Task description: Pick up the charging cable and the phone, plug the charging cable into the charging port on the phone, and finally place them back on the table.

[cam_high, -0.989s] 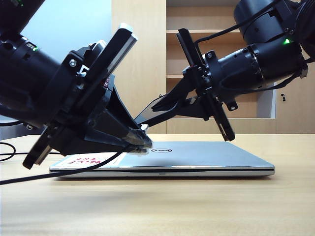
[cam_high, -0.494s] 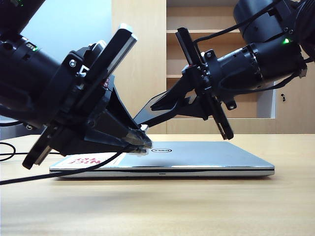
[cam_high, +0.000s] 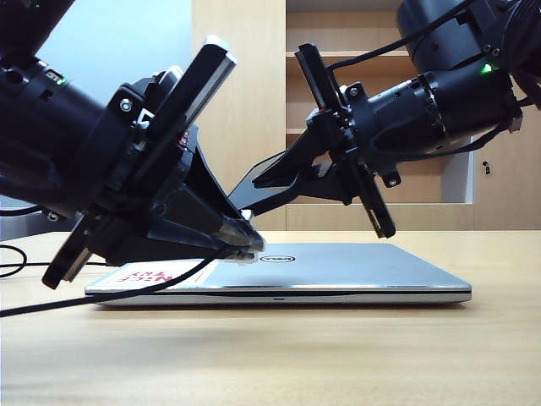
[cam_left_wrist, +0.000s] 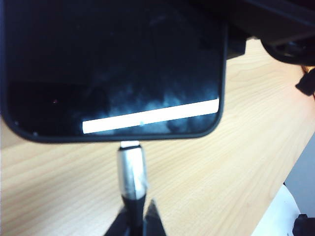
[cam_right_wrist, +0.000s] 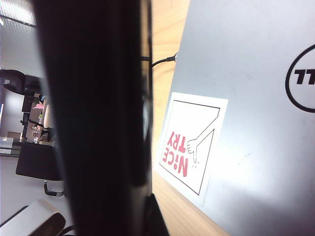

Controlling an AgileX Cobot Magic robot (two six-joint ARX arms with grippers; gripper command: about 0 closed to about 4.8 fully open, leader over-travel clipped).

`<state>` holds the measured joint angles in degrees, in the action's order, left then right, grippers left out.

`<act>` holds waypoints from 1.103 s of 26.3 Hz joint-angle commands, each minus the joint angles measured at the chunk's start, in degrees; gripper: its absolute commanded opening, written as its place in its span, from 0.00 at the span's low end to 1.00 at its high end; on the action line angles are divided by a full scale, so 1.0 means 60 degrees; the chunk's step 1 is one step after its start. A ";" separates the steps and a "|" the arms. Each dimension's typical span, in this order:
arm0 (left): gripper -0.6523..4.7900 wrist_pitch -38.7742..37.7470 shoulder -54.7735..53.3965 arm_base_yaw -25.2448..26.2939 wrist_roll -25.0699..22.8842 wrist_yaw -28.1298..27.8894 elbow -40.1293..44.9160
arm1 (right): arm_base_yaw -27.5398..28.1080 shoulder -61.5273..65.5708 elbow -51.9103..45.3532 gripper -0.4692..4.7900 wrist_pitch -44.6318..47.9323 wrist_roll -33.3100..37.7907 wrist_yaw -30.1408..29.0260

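A: While both arms hang above the laptop (cam_high: 338, 271), the exterior view shows the left gripper (cam_high: 241, 239) low over its lid, pinched on the charging cable (cam_high: 110, 296), and the right gripper (cam_high: 266, 179) higher above the same lid, clamped on the phone (cam_high: 245, 193), which tilts down toward the plug.

B: In the left wrist view the silver plug tip (cam_left_wrist: 131, 167) sits right at the phone's (cam_left_wrist: 113, 69) lower edge, the left gripper's fingertips (cam_left_wrist: 152, 219) pressed together on the cord. A slightly skewed plug could jam against the port.

A: The right wrist view shows the phone (cam_right_wrist: 93, 113) edge-on above the laptop's sticker (cam_right_wrist: 192, 147). A hard push could slide it in the grip, or drop it onto the lid, short of the table (cam_high: 270, 355).
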<state>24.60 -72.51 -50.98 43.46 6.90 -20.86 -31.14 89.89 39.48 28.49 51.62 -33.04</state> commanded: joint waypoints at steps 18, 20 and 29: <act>0.11 0.0346 0.0025 0.0131 -0.0244 -0.0036 -0.0025 | -0.0044 -0.0095 0.0055 0.08 -0.0499 -0.0710 -0.0699; 0.11 0.0346 0.0025 0.0131 -0.0244 -0.0036 -0.0025 | -0.0044 -0.0095 0.0055 0.08 -0.0517 -0.0841 -0.0732; 0.11 0.0357 0.0025 0.0131 -0.0244 -0.0036 -0.0025 | -0.0007 -0.0095 0.0051 0.08 -0.0980 -0.1118 -0.0772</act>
<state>23.31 -72.60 -50.59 42.24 8.34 -20.75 -30.85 89.58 39.72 24.16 46.59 -35.59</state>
